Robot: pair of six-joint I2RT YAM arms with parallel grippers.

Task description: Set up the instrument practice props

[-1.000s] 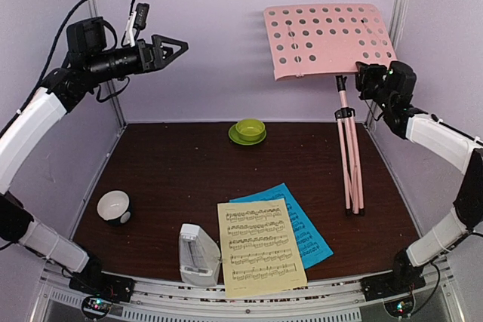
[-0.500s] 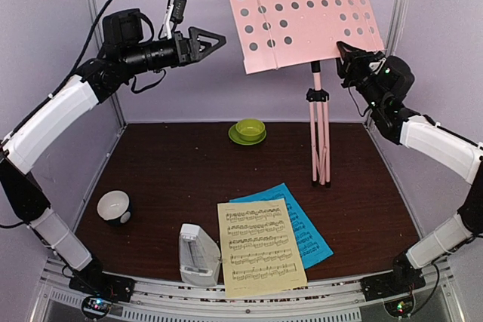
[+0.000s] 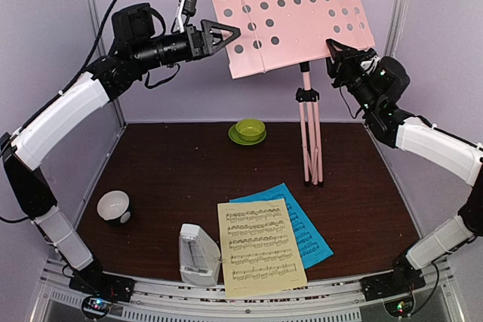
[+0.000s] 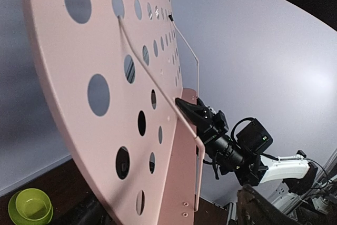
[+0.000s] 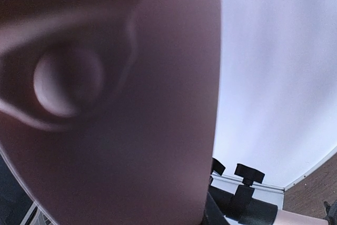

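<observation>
The pink music stand (image 3: 290,16) stood upright toward the back right of the table (image 3: 181,171), its hole-punched panel tilted and raised high against the rear wall, the tripod legs folded together into one thin bundle reaching down to the tabletop; I could not tell whether the feet actually rested on the wood. The right pincer (image 3: 332,49) was clamped on the panel's lower right edge, and its own camera saw little but a blur of pink. The left pincer (image 3: 223,34) hung with its jaws wide apart at the panel's left edge, level with the lower rows of holes; whether it touched the panel I could not say. The yellow page (image 3: 260,246) lay flat near the front edge, overlapping the blue page (image 3: 306,224) that stuck out to its right. The metronome (image 3: 198,254) stood just beside the yellow page's left edge. A green bowl (image 3: 248,130) sat on its saucer at the back, left of the stand's legs, and a small white-and-black bowl (image 3: 115,206) sat by the left edge.
</observation>
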